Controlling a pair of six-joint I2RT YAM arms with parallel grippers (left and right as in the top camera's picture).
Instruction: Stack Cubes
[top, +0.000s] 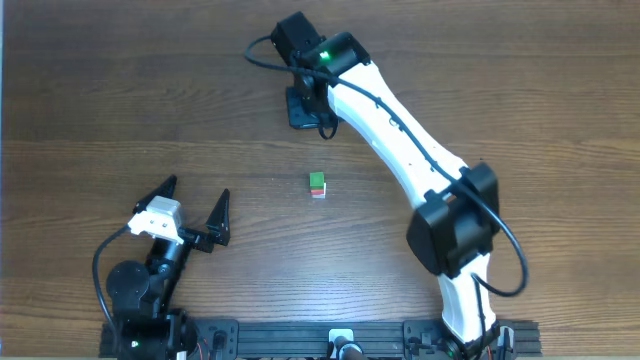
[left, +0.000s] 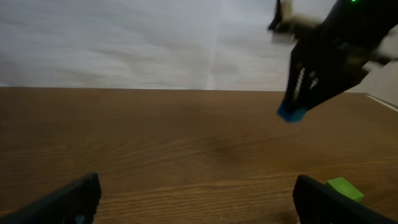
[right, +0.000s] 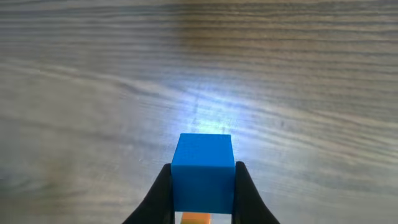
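**A:** what's the wooden table (top: 90, 90) look like rn?

**B:** right arm (top: 400, 140) stretched way out, right gripper (top: 305, 108) clamped on a blue cube (right: 203, 167), up off the wood. left gripper (top: 198, 188) spread wide near its base. green cube (top: 317, 181) sits mid-table.

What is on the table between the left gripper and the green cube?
Nothing. In the top view, the stretch of table between the left gripper and the green cube is bare wood.
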